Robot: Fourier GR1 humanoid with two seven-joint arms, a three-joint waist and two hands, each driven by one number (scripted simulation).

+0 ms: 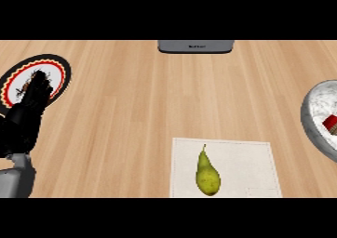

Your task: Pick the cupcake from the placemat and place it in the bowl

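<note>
— What is the left hand (pixel 27 109) doing?
— It lies open and flat over the plate (pixel 58 70), holding nothing. The right hand is out of sight.
— Where's the cupcake (pixel 333 124)?
— Not on the placemat (pixel 247 158). Only a pear (pixel 207 174) is there. I think the cupcake is the red and white thing in the bowl (pixel 318 98). A bump on the rim could tip it out.

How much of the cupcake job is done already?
It looks almost all done. A red and white thing, probably the cupcake, already sits in the bowl at the right edge. The placemat holds only a pear. Nothing is being carried: the left hand lies open over the plate, and the right hand is out of view. Nothing seems left to move.
</note>
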